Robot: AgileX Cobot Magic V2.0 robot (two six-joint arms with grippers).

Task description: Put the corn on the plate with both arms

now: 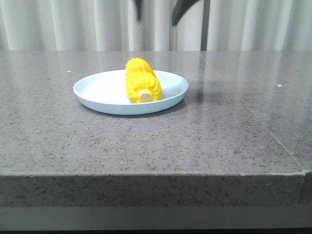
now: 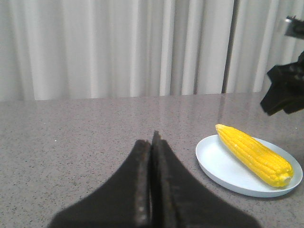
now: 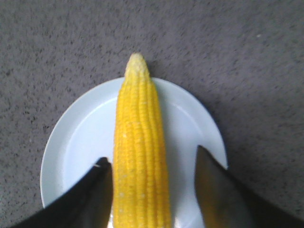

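Note:
The yellow corn (image 1: 142,80) lies on the pale blue plate (image 1: 97,90) at mid table, its stub end toward me. My right gripper (image 1: 156,19) is open and hangs well above the plate; only its two black fingertips show at the top of the front view. In the right wrist view its fingers (image 3: 102,175) straddle the corn (image 3: 140,142) from above without touching it, over the plate (image 3: 80,137). My left gripper (image 2: 152,137) is shut and empty, high over the table to the left of the plate (image 2: 223,166) and the corn (image 2: 254,152). It is out of the front view.
The grey speckled stone table (image 1: 219,141) has its front edge near me and a seam line (image 1: 253,114) on the right. White curtains (image 1: 73,24) hang behind the table. Part of the right arm (image 2: 285,90) shows in the left wrist view.

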